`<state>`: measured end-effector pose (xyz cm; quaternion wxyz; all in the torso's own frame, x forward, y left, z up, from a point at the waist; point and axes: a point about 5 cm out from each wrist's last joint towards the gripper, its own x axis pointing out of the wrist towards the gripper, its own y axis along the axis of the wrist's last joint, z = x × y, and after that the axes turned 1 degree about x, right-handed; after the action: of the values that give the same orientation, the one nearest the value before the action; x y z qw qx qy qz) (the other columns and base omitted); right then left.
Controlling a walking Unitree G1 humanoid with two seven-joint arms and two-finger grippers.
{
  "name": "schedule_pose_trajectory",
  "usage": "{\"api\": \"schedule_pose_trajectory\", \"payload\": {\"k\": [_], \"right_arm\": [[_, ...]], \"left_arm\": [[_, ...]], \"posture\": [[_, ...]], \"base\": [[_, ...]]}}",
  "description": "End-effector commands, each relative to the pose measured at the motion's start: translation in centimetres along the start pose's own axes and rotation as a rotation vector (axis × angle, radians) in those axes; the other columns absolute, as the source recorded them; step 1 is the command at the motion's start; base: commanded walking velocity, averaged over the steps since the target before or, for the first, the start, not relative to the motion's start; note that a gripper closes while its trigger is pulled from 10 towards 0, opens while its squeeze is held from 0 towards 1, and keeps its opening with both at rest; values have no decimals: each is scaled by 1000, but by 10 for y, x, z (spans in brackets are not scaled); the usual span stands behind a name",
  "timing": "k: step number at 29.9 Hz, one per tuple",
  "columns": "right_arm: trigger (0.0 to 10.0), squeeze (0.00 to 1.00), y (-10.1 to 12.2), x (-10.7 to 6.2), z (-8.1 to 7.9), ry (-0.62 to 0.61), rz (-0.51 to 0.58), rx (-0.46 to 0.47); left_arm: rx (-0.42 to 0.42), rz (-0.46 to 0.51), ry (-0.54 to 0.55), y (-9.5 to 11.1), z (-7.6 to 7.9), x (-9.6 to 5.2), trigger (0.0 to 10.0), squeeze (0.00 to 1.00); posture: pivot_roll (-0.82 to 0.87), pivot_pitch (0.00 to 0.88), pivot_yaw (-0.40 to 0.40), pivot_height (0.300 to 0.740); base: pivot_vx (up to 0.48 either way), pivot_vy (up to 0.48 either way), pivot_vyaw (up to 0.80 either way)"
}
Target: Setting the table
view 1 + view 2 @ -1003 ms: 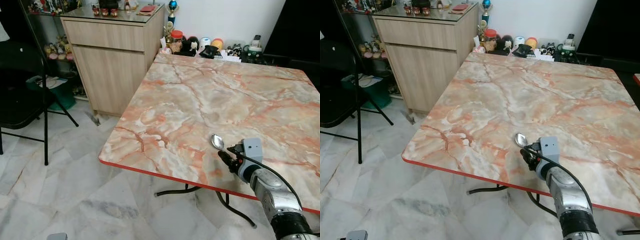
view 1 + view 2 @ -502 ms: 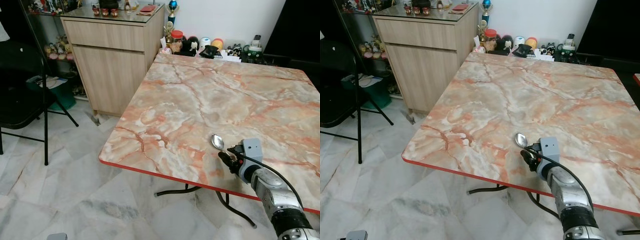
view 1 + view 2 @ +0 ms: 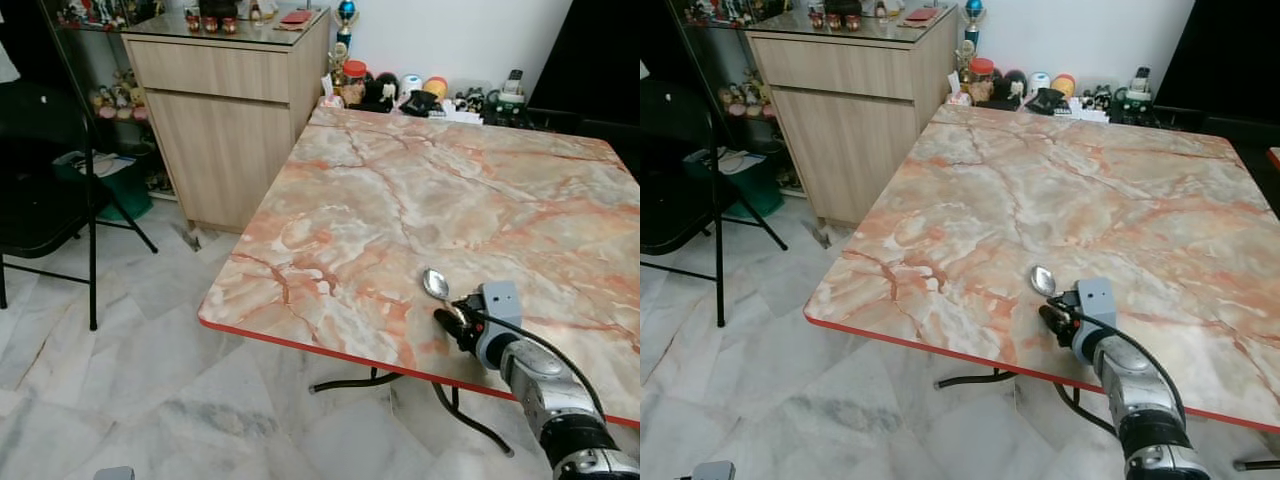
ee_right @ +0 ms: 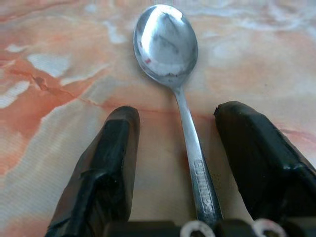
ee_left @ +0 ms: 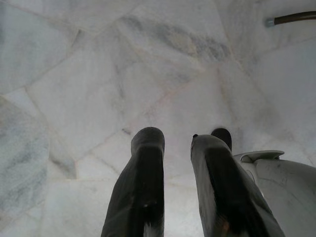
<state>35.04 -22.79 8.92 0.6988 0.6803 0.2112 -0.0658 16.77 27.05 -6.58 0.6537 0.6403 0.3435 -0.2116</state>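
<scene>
Chair: a black folding chair (image 3: 40,190) stood at the far left on the floor, thin metal legs, dark seat.
Floor: pale marble tiles (image 3: 110,380) with grey veins, glossy.
Left gripper: the left gripper (image 5: 177,163) hung low over the floor tiles, its two long black fingers a little apart with nothing between them.
Cabinet: a light wooden cabinet (image 3: 225,120) with a drawer front and a glass top stood beside the table's far left corner; small figurines sat on it.
Table: a square table (image 3: 400,180) with a smooth, pink-and-cream marbled top and a red edge; dark curved metal legs showed beneath.
Clutter: jars, a trophy and small dark items (image 3: 400,92) lined the wall behind the table's far edge.
Spoon: a shiny metal spoon (image 4: 170,59) lay flat on the tabletop near the front edge, oval bowl pointing away from the robot, slim handle running back toward the wrist.
Right gripper: the right gripper (image 4: 177,148) rested low at the table, fingers spread wide on either side of the spoon's handle, apart from it, gripping nothing.
</scene>
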Motion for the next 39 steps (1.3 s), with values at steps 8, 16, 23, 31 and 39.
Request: {"api": "schedule_pose_trajectory", "payload": {"k": [8,16,23,31,39], "right_arm": [[10000,0,6,2,3,-9,28,-7],[10000,0,17,3,4,-4,72,-24],[10000,0,6,4,0,18,10,-41],[9647,0,-9,4,-4,27,-52,-52],[0,0,-23,3,-6,32,-106,-64]], "left_arm": [[24,-21,5,-5,-5,-2,10000,0],[24,-23,6,-5,-6,-3,10000,0],[23,-23,2,-5,-4,-2,10000,0],[20,-31,-3,-7,-4,-3,10000,0],[17,-30,-13,-8,-1,-3,10000,0]], "posture": [[113,100,7,740],[111,99,7,740],[114,102,6,740],[117,104,3,740],[119,105,2,740]], "base": [[0,0,0],[0,0,0],[0,0,0],[0,0,0],[0,0,0]]}}
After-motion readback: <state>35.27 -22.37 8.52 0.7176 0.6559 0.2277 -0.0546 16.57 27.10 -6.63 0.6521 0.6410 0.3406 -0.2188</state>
